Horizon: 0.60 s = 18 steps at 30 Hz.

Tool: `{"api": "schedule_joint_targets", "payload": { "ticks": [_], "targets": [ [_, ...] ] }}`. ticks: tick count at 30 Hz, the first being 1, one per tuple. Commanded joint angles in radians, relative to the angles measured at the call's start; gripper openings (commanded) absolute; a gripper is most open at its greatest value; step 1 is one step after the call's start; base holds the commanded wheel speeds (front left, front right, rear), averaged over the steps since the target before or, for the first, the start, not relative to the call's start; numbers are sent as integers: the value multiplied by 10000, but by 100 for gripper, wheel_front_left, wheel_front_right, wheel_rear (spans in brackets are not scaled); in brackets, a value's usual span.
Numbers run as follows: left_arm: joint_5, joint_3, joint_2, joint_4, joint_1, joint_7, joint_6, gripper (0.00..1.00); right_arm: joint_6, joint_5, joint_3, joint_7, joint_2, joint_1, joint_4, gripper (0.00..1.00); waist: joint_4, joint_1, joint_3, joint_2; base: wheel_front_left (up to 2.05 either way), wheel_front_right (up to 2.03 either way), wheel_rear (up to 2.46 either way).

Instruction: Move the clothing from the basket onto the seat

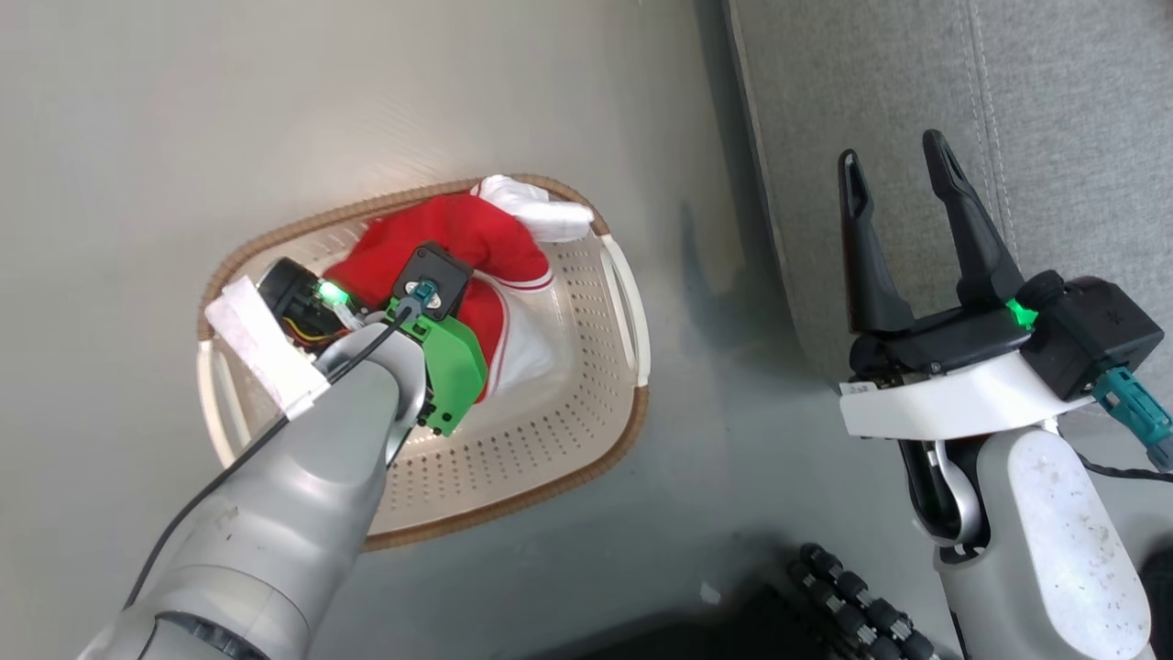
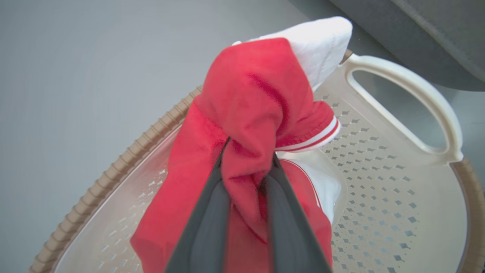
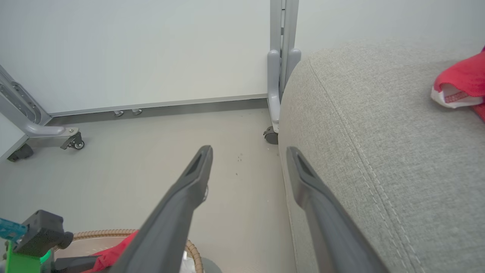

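Head view, left wrist (image 1: 431,307): it bends down into the basket (image 1: 302,226) and hides its own fingers. The red top (image 1: 458,234) bunches right beneath it.
Head view, right pincer (image 1: 893,156): released, with fingers spread, it hangs over the seat (image 1: 1054,110) edge. It is well apart from the basket, probably to leave the other arm room.
Left wrist view, left pincer (image 2: 248,151): clenched on a fold of the red top near the fingertips. The loose cloth trails into the basket, so the grip looks meant for lifting out.
Left wrist view, basket handle (image 2: 416,87): it lies beyond the fingers and to their right.
Right wrist view, right pincer: nothing lies between the fingers. The floor (image 3: 151,151) is ahead and the seat lies alongside to the right.
Right wrist view, second red garment (image 3: 460,81): it lies on the seat, far right of the pincer. Probably one piece is delivered.
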State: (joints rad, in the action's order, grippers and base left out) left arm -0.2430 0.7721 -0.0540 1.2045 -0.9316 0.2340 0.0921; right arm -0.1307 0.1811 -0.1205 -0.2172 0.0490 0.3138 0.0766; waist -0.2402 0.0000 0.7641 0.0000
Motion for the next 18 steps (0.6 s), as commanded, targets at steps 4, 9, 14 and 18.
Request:
{"api": "schedule_joint_targets", "payload": {
  "ticks": [4, 9, 14, 18],
  "targets": [
    [-579, -111, 37, -909, 600, 143, -6, 0, -1, -166, 157, 308, 32, -418, 168, 100, 869, 0, -1594, 0, 0, 0, 0],
    [-1097, -75, 29, -2249, 1287, 214, -297, 0, -1, -230, 324, 668, 33, -827, 300, 100, 1150, 0, -2459, 0, 0, 0, 0],
    [-1481, -262, -39, -3459, 1940, 239, -563, 0, -1, -293, 471, 978, 32, -1281, 435, 100, 1383, 0, -3269, 0, 0, 0, 0],
    [-1680, -448, -318, -4586, 2522, 267, -690, 0, -1, -316, 556, 1192, 30, -1620, 520, 100, 1534, 0, -3854, 0, 0, 0, 0]
  ]
}}
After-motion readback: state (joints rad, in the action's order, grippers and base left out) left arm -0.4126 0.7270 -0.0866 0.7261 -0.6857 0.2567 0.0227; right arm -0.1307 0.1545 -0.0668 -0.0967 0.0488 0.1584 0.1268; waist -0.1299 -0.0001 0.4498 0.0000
